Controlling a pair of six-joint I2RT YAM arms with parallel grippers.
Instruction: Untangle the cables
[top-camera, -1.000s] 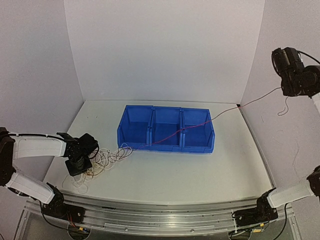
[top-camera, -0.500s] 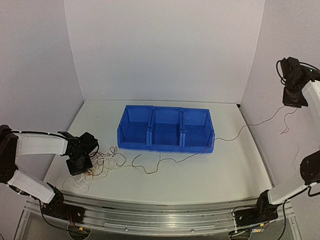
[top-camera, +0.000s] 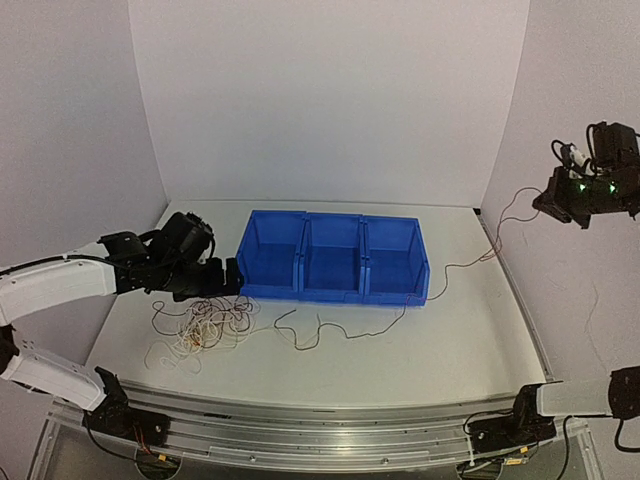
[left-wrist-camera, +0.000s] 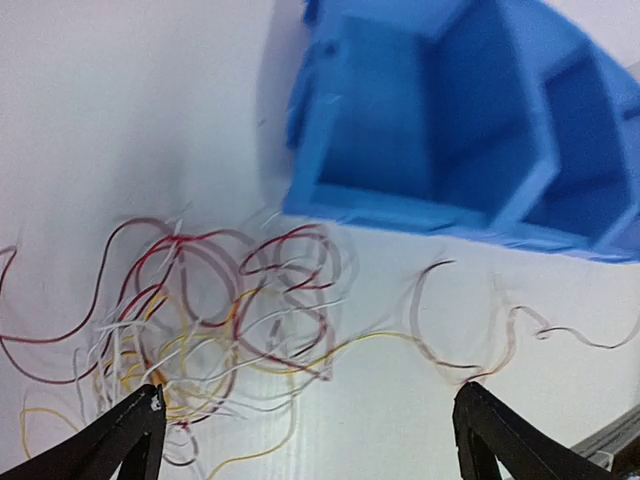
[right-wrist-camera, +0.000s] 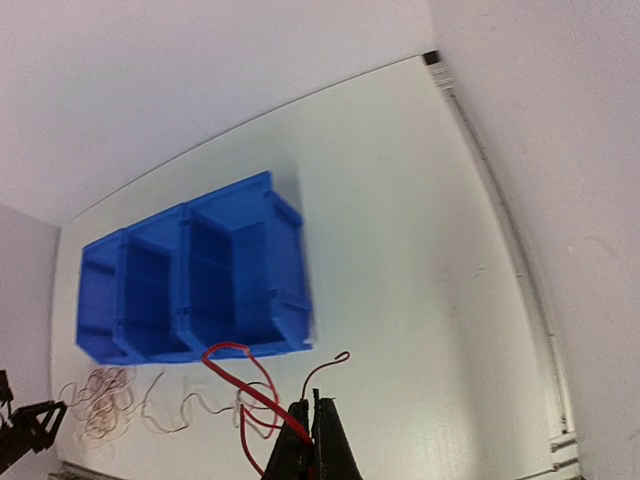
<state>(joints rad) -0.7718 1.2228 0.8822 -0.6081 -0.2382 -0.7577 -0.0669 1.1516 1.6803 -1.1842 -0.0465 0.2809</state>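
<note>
Jaws, left: left gripper (left-wrist-camera: 305, 405) is standing wide open, its black fingertips (left-wrist-camera: 140, 408) far apart and gripping nothing.
Jaws, right: right gripper (right-wrist-camera: 312, 425) is pinching shut on one red cable (right-wrist-camera: 243, 388), which is looping out from between the closed tips.
Left arm: is reaching low over the left part of the table (top-camera: 450, 340), its wrist pointing toward the left end of the blue bin (top-camera: 303, 255).
Right arm: is holding its wrist high beside the right wall, well above the table.
Cables: tangle (top-camera: 205, 325) of white, yellow and red strands is lying on the table just in front of the bin's left end, below the left gripper's open fingers in the wrist view.
Held strand: is trailing down from the right gripper, past the bin's right corner and along the table in front of the bin toward the tangle.
</note>
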